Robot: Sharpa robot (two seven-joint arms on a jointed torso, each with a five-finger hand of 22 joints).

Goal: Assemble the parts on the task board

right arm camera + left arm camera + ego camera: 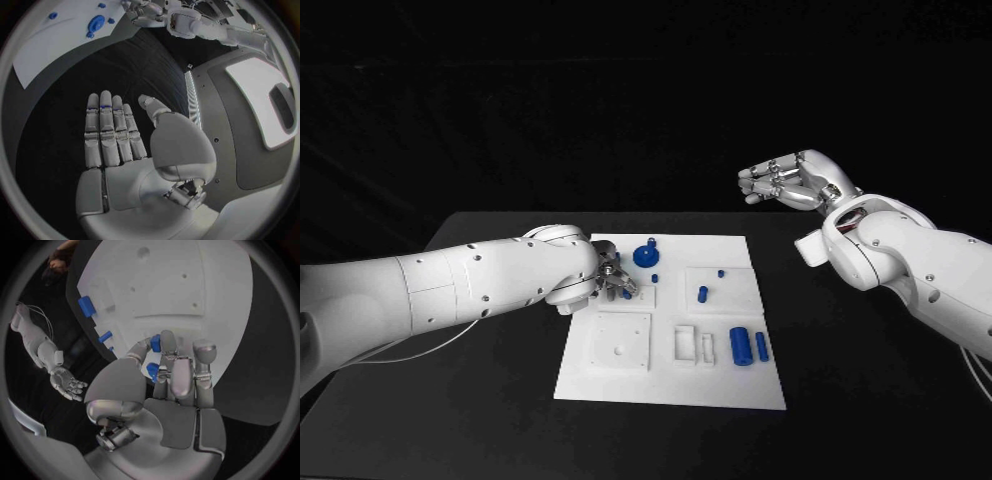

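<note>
The white task board [672, 384] lies mid-table. My left hand [597, 279] hovers over the board's far left part and pinches a small blue part [154, 343] between thumb and fingertips; a second bit of blue [152, 371] shows on the board behind the hand. A round blue knob [646, 256] stands near the board's far edge. Small blue pegs [702, 294] sit at mid-board, and two blue cylinders [740, 347] lie at its near right. My right hand [792, 183] is raised beyond the board's far right corner, fingers partly curled and holding nothing [119, 135].
A square white insert [623, 342] and a narrow slotted piece [687, 343] occupy the board's near half. Black table [862, 360] surrounds the board on all sides. My right forearm [920, 270] slants over the table's right side.
</note>
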